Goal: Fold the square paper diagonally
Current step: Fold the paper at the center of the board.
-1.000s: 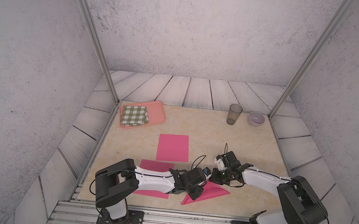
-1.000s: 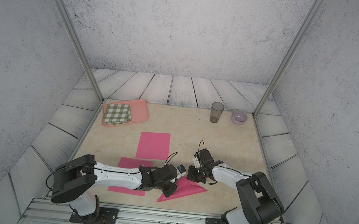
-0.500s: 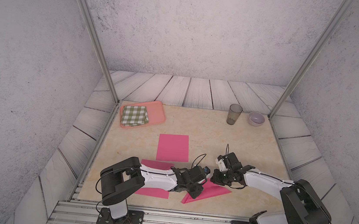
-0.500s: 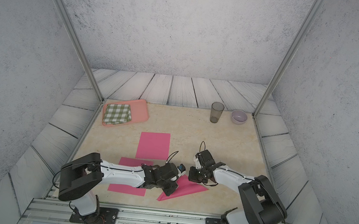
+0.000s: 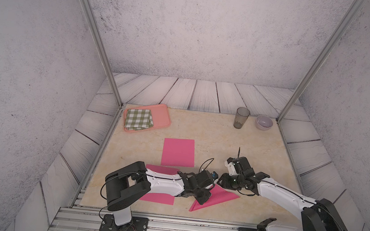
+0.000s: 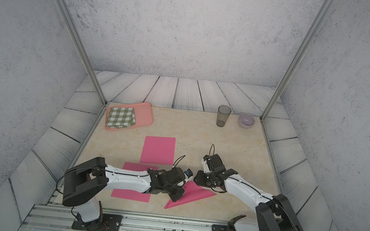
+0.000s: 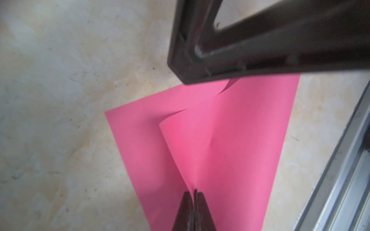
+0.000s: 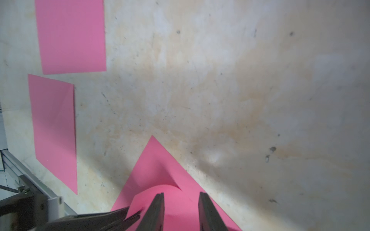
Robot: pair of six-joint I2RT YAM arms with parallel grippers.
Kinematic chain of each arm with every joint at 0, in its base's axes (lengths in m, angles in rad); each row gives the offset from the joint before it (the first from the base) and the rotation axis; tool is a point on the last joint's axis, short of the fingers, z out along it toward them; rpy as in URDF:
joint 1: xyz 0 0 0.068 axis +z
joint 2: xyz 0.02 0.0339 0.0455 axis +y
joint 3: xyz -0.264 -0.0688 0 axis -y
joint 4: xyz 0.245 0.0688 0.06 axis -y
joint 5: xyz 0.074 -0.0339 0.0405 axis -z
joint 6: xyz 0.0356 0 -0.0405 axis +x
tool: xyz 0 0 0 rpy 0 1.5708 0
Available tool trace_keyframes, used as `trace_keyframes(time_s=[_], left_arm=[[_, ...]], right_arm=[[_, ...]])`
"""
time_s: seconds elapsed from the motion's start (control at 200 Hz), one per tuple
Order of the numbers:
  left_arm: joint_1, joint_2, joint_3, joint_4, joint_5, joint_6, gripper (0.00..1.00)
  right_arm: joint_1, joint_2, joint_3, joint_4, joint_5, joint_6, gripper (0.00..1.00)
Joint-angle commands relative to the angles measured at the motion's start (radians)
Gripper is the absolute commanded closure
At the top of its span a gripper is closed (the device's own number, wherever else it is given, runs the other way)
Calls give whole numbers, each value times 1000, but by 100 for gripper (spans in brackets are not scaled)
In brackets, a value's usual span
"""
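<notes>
The left pincer (image 7: pixel 193 195) is pressed together on a raised ridge of the pink square paper (image 7: pixel 230 140), and the upper layer bulges up from that pinch (it curls rather than lying flat). The right pincer (image 8: pixel 181 195) stands spread. Its two fingers (image 8: pixel 156 208) are apart over the same paper's lifted flap and clamp nothing.

In both top views the two pincers sit almost nose to nose above the paper. It lies as a rough triangle at about 6 o'clock on the marbled surface (image 5: pixel 257 151), near the front rail (image 5: pixel 191 223).

At 7 o'clock a second pink sheet (image 5: pixel 159 198) lies partly under the left arm. A flat pink sheet (image 5: pixel 178 152) lies at the centre, just apart from it.

Farther out, at 10 o'clock, a salmon tray (image 5: pixel 161 116) carries a folded green checked cloth (image 5: pixel 138 119). At 1 o'clock a smoky tumbler (image 5: pixel 241 118) stands upright beside a lilac bowl (image 5: pixel 264 124).
</notes>
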Motion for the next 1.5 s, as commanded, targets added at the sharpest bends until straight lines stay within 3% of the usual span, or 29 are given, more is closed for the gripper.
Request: trace_keyframes(time_s=[0.0, 0.22, 0.37, 0.586, 0.831, 0.951, 1.141, 1.271, 1.496], left_arm=[[6, 16, 19, -11, 6, 2, 100], [6, 18, 19, -6, 9, 7, 100], [5, 10, 17, 1, 10, 11, 100], [5, -2, -2, 20, 16, 17, 100], [7, -1, -1, 25, 24, 23, 100], [7, -2, -2, 27, 43, 32, 100], [8, -2, 6, 26, 63, 53, 100], [7, 7, 27, 7, 66, 70, 100], [16, 8, 51, -13, 58, 86, 100]], right_arm=[[-5, -87, -9, -37, 16, -24, 67], [-4, -118, -78, 57, -134, -95, 57], [-5, -84, -117, 148, -196, -107, 60], [-4, -27, -146, 277, -239, -110, 62], [-5, 8, -153, 351, -201, -127, 62], [-4, 0, -165, 390, -203, -135, 53], [-5, 4, -163, 382, -260, -135, 52], [-4, -73, -170, 296, -184, -124, 52], [-6, -392, -184, 62, 10, -91, 54]])
